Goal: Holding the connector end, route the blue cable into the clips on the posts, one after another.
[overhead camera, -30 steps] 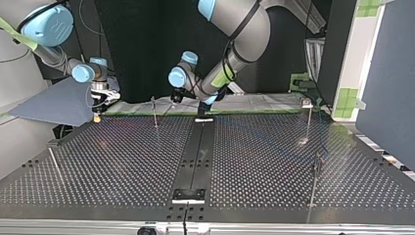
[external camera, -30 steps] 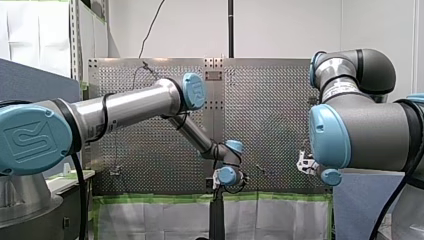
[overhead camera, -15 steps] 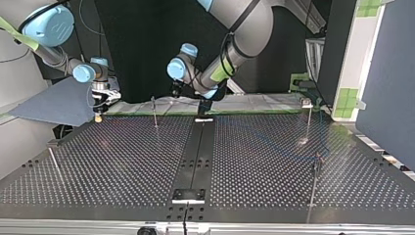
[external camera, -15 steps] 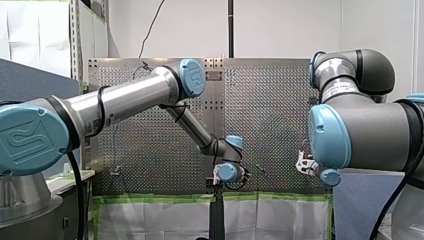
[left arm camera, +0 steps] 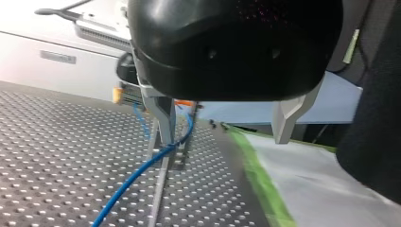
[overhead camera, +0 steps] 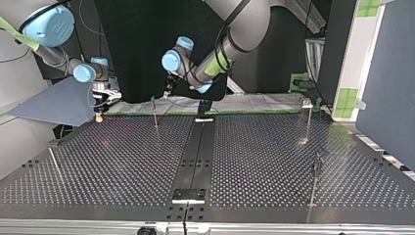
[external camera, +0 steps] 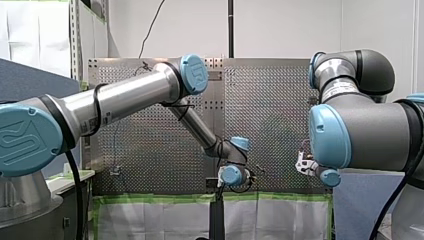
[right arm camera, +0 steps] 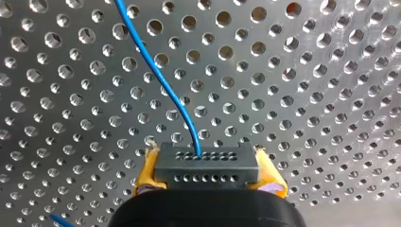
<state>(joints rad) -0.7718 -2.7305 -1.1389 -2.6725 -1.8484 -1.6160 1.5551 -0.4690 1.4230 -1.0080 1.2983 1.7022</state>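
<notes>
Starting with my right gripper (right arm camera: 206,173): its yellow pads (right arm camera: 145,174) are squeezed onto both ends of the dark grey connector (right arm camera: 206,163), so that one has a solid hold. The blue cable (right arm camera: 161,80) comes out of the connector face pointing away from the gripper and curves off ahead of it across the perforated table (right arm camera: 307,94).

In the top view that gripper hangs low at the view's left, by the table's far edge. My left arm comes in further right and reaches past the middle, ending near the top of a thin post (overhead camera: 154,115). Two more posts (overhead camera: 315,181) stand at the view's right, and one leans at its left.

My left gripper (left arm camera: 224,124) is spread wide, with nothing between its metal fingers (left arm camera: 163,118). The cable runs up off the table right past one finger (close enough that it might be brushing it, hard to say) and carries on towards my other gripper, which shows small in the distance. The thin post stands just beyond that finger with the cable crossing it. I can't tell whether the cable actually sits in its clip.
</notes>
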